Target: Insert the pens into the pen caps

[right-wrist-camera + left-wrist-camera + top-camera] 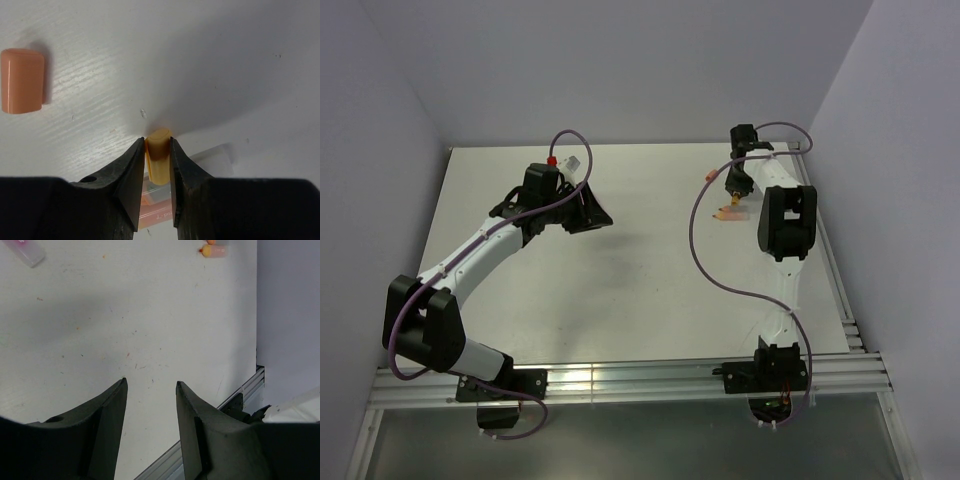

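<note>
pen cap first: a small yellow-orange plastic pen cap (160, 150), smooth, opaque and round-ended, stands pinched between the two black wedge-shaped fingers of the right gripper (157, 142). the jaws are closed flat against its sides, and its rounded end pokes out past the fingertips, close above the white table (225, 60). the table top is matte, with faint streaks and small specks.

directly under the right gripper lies a pale peach translucent pen body (156, 202), mostly hidden by the fingers. a glassy, near-colourless stretch of it shows just to the right of the right-hand finger. it looks to lie flat on the table.

to the left of the right gripper, apart from it, lies a squat peach plastic cap (22, 80). it is opaque, with softly rounded corners and a dull sheen, and it rests on its side.

well apart from the right gripper, across the table on the left arm's side, a pale pink translucent pen (27, 252) lies at the top corner of the left wrist view. it is frosted, with a deeper pink core.

the left gripper (150, 382) hovers above bare table with its dark, matte, tapered fingers spread and nothing between them. a ribbed aluminium rail (250, 382) edges the table beside it.
</note>
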Controlling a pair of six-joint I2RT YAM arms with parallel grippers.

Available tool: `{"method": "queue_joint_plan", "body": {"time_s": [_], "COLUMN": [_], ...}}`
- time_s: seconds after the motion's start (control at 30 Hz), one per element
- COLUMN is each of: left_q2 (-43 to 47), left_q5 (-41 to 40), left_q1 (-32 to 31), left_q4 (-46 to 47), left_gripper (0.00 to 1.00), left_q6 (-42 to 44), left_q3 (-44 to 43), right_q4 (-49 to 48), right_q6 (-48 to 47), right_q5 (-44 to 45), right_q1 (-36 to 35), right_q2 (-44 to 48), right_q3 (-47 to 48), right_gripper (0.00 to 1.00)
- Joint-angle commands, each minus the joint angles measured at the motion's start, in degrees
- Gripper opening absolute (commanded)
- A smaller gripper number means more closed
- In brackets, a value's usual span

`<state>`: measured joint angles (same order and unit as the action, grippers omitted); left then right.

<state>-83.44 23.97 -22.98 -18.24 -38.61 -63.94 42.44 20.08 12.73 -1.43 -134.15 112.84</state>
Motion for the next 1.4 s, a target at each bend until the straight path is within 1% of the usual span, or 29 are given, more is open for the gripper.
{"method": "queue_joint_plan", "body": {"time_s": [0.0, 0.03, 0.1, 0.13, 0.17, 0.23, 0.33, 0.5, 0.63, 0.7, 0.73, 0.77, 0.9, 1.0, 1.1, 1.2, 1.23, 1.37], "left_q2": [1.26, 1.35, 1.26, 1.26, 1.44, 1.52, 1.61, 1.96, 2.05, 2.05, 2.14, 2.14, 2.40, 2.49, 2.67, 2.84, 2.84, 2.84], "left_q5": [0.56, 0.56, 0.56, 0.90, 0.91, 1.08, 1.17, 0.99, 0.91, 0.99, 0.99, 1.08, 1.17, 1.34, 1.35, 1.35, 1.35, 1.52], "left_q1": [-0.31, -0.31, -0.31, -0.31, -0.31, -0.31, -0.31, -0.31, -0.31, -0.31, -0.31, -0.31, -0.31, -0.22, -0.31, -0.31, -0.31, -0.31], "left_q4": [1.63, 1.63, 1.54, 1.80, 1.80, 1.98, 2.16, 2.07, 2.07, 2.15, 2.16, 2.16, 2.15, 2.33, 2.33, 2.42, 2.42, 2.42], "left_gripper": [0.49, 0.49, 0.49, 0.49, 0.49, 0.49, 0.49, 0.49, 0.49, 0.49, 0.49, 0.49, 0.49, 0.49, 0.49, 0.49, 0.49, 0.49], "left_q6": [0.38, 0.46, 0.38, 0.29, 0.29, 0.20, 0.20, 0.29, 0.29, 0.29, 0.20, 0.20, 0.20, 0.11, 0.11, 0.11, 0.11, 0.12], "left_q3": [0.31, 0.22, 0.22, 0.31, 0.40, 0.49, 0.66, 0.49, 0.66, 0.66, 0.66, 0.66, 0.75, 0.92, 1.01, 1.19, 1.19, 1.10], "right_q4": [4.77, 4.41, 3.01, 2.05, 0.12, -2.52, -5.95, -6.57, -7.72, -6.84, -6.67, -6.75, -7.37, -7.98, -9.12, -9.74, -10.35, -11.06], "right_q6": [1.19, 1.28, 2.16, 2.42, 2.86, 3.57, 3.39, 3.39, 3.57, 3.48, 3.48, 3.39, 2.60, 1.55, 0.76, -0.39, -0.56, -1.70], "right_q5": [-3.05, -3.85, -5.08, -5.09, -4.65, -3.77, -4.03, -0.96, -0.08, -0.08, -0.08, -0.08, -0.87, -2.52, -4.64, -5.61, -5.96, -6.40], "right_q1": [-0.50, -0.50, -0.94, -1.03, -1.12, -1.21, -1.47, -2.35, -2.52, -2.79, -3.05, -3.31, -3.93, -3.84, -3.84, -3.84, -3.93, -3.93], "right_q2": [2.48, 4.05, 5.64, 6.61, 8.62, 11.78, 14.69, 17.51, 21.81, 23.05, 24.36, 25.15, 27.88, 28.06, 28.41, 28.15, 28.24, 28.33], "right_q3": [-3.92, -5.24, -9.36, -10.87, -12.28, -16.23, -18.35, -18.09, -20.28, -21.34, -22.04, -24.05, -28.80, -31.71, -34.08, -35.14, -35.32, -35.93], "right_gripper": [0.15, 0.15, 0.22, 0.28, 0.40, 0.49, 0.56, 0.57, 0.57, 0.55, 0.54, 0.49, 0.49, 0.49, 0.50, 0.54, 0.58, 0.60]}}
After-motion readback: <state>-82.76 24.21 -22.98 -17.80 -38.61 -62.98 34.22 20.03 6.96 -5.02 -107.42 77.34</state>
